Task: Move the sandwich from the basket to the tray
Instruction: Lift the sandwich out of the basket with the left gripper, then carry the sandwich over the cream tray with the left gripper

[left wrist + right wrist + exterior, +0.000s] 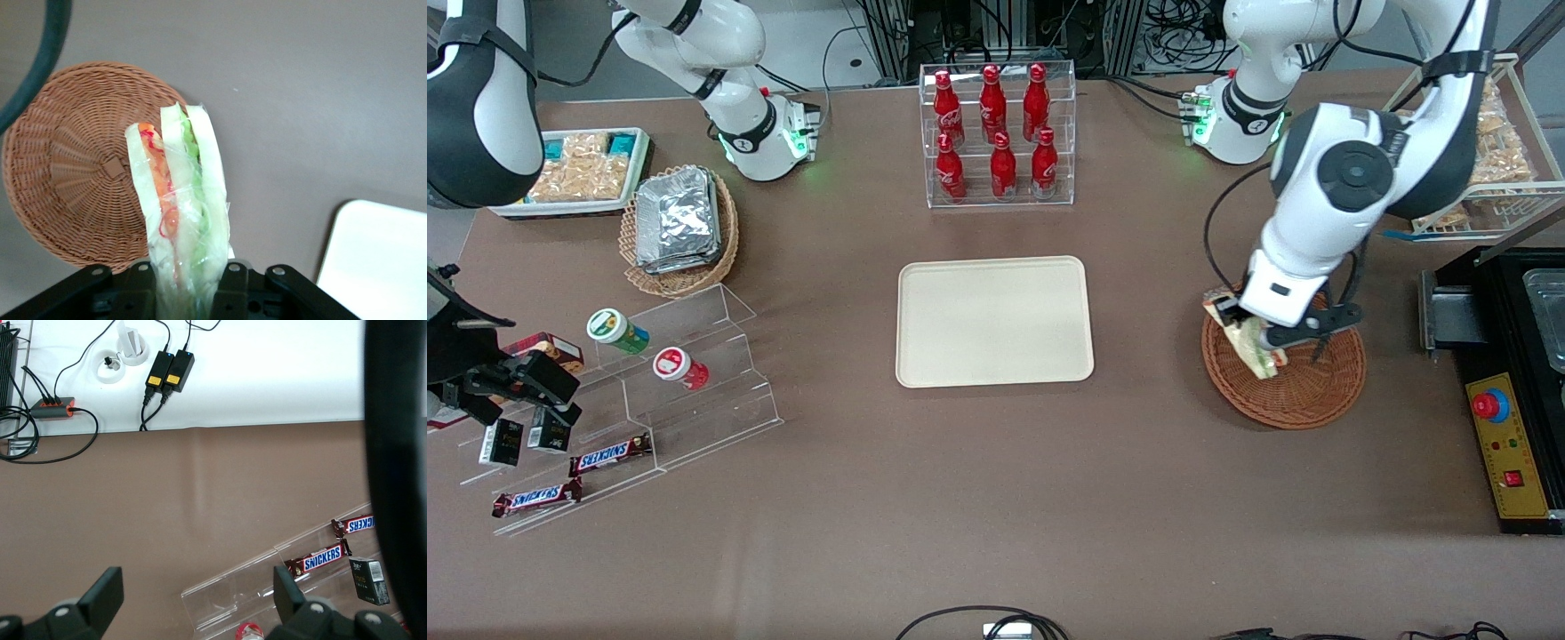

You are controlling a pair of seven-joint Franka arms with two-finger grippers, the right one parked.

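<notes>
My left gripper (pixel 1258 342) is shut on the sandwich (pixel 1249 345), a clear-wrapped wedge of pale bread with orange, red and green filling. It holds the sandwich a little above the reddish-brown wicker basket (pixel 1307 391), at the basket's edge nearest the tray. In the left wrist view the sandwich (pixel 180 200) stands out from between the black fingers (pixel 230 283), and the basket (pixel 73 167) below it holds nothing else. The cream-beige tray (pixel 994 320) lies bare in the middle of the table; its corner shows in the left wrist view (pixel 380 260).
A clear rack of red bottles (pixel 996 133) stands farther from the camera than the tray. A tan basket of foil packets (pixel 680 227), a white snack tray (pixel 574 173) and clear steps with cans and Snickers bars (pixel 631 391) lie toward the parked arm's end. A black box with a red button (pixel 1507 427) is beside the reddish-brown basket.
</notes>
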